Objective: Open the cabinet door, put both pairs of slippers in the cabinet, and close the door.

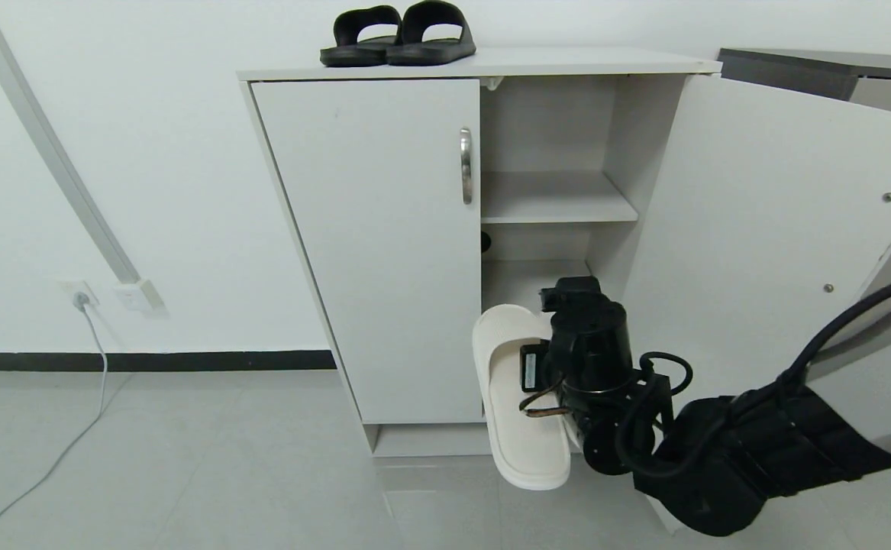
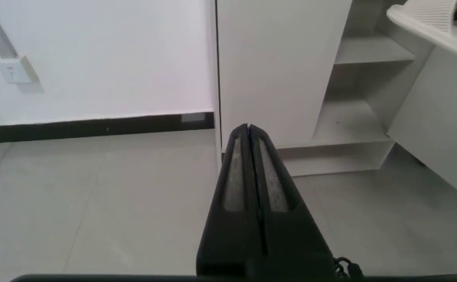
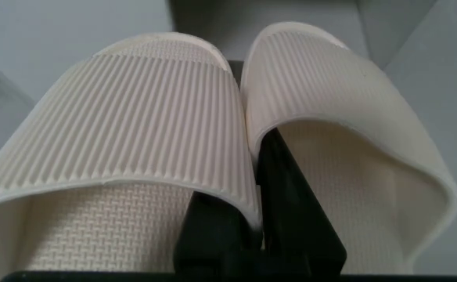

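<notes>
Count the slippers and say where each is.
4: a black pair atop the cabinet; a white pair pinched in the right gripper at its open side. Its closed side may hide more.

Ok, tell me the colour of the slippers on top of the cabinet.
The slippers are black, clearest in the head view.

- I see the white cabinet (image 1: 369,252) standing on the grey tiled floor (image 1: 185,458), with its right door (image 1: 758,229) swung open.
- On the cabinet's top (image 1: 567,63) a pair of black slippers (image 1: 398,36) lies side by side, toward the left end and near the front edge.
- Inside the open half I make out an upper shelf (image 1: 556,200) and a lower shelf (image 1: 525,279).
- A grey cable (image 1: 71,439) trails across the floor on the left, well apart from the cabinet.
</notes>
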